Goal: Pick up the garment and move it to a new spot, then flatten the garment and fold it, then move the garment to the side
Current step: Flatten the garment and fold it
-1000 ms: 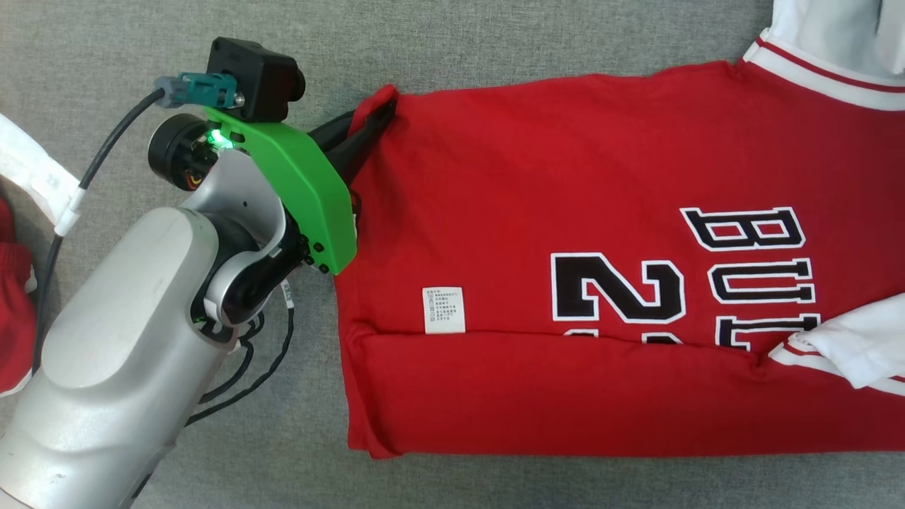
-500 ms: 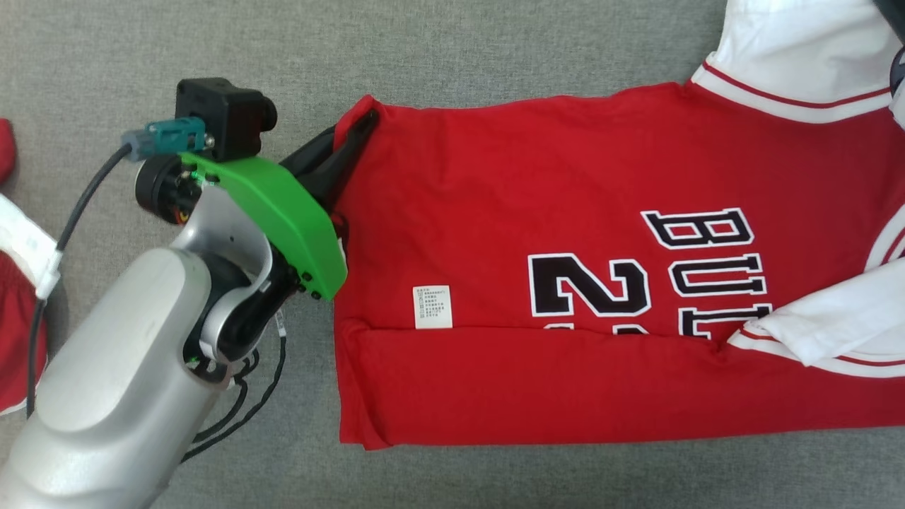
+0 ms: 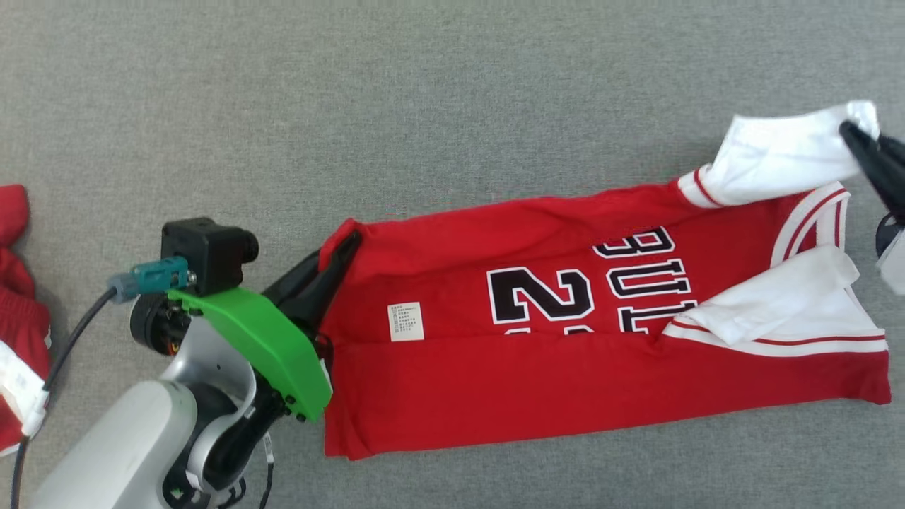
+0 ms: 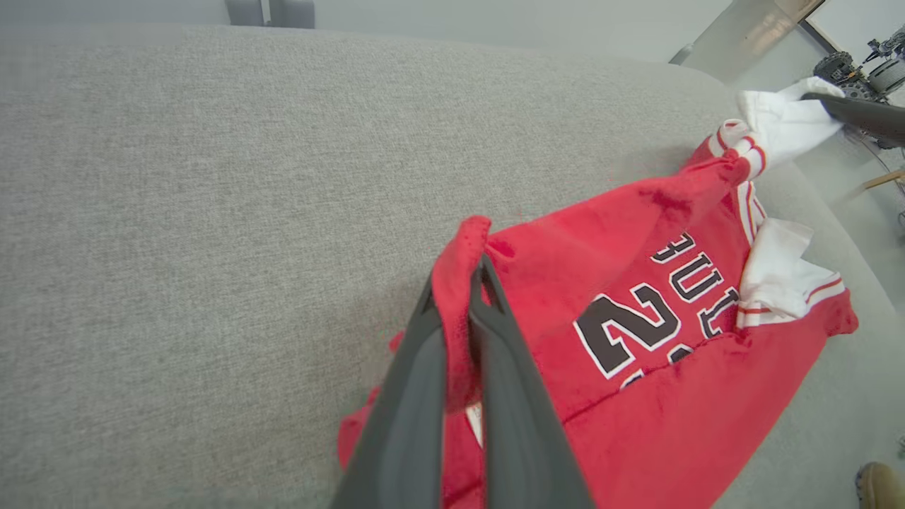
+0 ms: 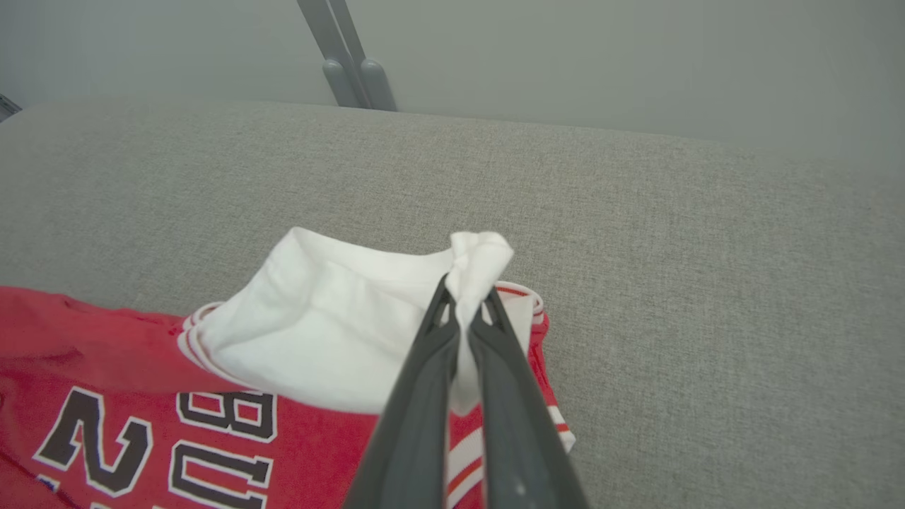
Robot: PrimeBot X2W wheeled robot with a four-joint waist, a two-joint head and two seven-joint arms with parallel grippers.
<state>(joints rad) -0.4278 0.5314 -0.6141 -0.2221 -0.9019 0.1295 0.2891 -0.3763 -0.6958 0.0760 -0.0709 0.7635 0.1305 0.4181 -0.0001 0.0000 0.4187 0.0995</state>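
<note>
Currently: red basketball jersey with white sleeves and black lettering lies lengthwise on grey fabric-covered desk. One long edge is folded over. It sits well to the right of a bunched red-and-white cloth heap. Left claw is clamped on the red hem corner nearest the heap, with fabric pinched between both fingers. Right claw is clamped on a white sleeve tip at the end farthest from the heap, with the sleeve raised off the jersey body.

garment on cushion, left tool at its left corner, other clothing farther left
</note>
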